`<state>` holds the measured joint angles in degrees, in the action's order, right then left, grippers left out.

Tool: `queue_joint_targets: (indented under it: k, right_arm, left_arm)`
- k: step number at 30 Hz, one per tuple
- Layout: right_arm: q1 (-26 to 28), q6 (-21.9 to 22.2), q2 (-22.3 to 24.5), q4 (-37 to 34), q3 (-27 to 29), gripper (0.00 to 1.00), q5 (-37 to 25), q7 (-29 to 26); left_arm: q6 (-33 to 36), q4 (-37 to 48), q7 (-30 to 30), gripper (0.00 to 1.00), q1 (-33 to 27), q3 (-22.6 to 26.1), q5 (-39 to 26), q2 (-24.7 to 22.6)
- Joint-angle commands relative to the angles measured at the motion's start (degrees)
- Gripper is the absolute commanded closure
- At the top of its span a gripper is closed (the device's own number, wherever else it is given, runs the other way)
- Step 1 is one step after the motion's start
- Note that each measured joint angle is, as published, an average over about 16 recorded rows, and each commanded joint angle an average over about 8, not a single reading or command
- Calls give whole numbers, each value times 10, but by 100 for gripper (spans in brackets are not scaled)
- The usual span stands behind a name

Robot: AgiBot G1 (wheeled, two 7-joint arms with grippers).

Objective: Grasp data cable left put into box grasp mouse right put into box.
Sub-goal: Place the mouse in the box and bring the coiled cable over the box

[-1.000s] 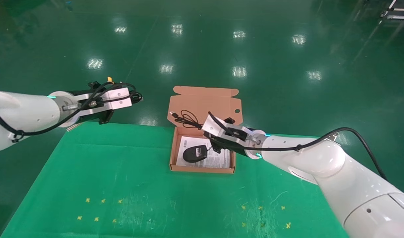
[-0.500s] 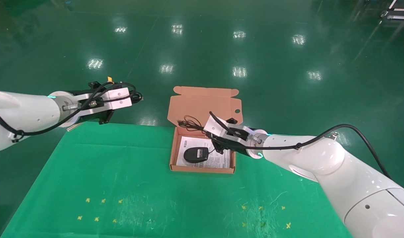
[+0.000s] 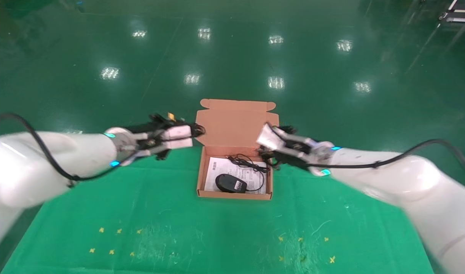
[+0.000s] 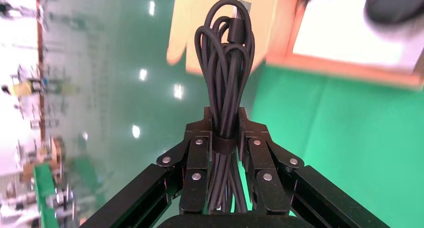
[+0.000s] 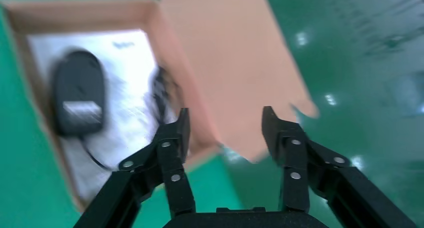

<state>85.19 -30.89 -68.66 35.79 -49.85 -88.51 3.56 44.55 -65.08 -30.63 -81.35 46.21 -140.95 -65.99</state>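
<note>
From the head view, my right tool [image 3: 269, 142] has let go and pulled back to the right rim of the box [image 3: 234, 195], where a second ago it hung over the interior with the cord dangling from it. The mouse [image 3: 231, 183] now lies on the white sheet inside the box, its cord [image 3: 251, 165] dropped in beside it, so I judge the mouse half of the job done. My left tool [image 3: 192, 133] has swung in from far out over the floor to the box's left side, near the raised lid [image 3: 236, 121].

In the left wrist view, my left tool [image 4: 223, 138] is clenched on the data cable [image 4: 226, 63], a banded black bundle standing up between its fingers [image 4: 197, 163], with the box's edge just ahead. The cable is not yet inside; placing it comes next, I judge.

In the right wrist view, my right tool [image 5: 225, 133] stands spread and empty above the box wall, the mouse [image 5: 80, 98] resting inside.
</note>
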Motion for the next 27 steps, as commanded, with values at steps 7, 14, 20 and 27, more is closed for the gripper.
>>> queue_joint_targets:
  k: [7,14,20,27]
  right_arm:
    - [5,-8,93,89,3,0,-18,-23]
    - [-1,-17,167,180,-1,0,-46,-78]
    - [-4,-18,209,249,-7,0,-82,-130]
    - [-8,-18,226,284,-11,0,-105,-162]
  left_arm:
    - [-112,87,76,100,30,31,36,-73]
    - [-186,163,150,100,32,78,104,-117]
    - [-226,193,186,83,24,136,171,-123]
    - [-250,222,187,0,12,170,207,-127]
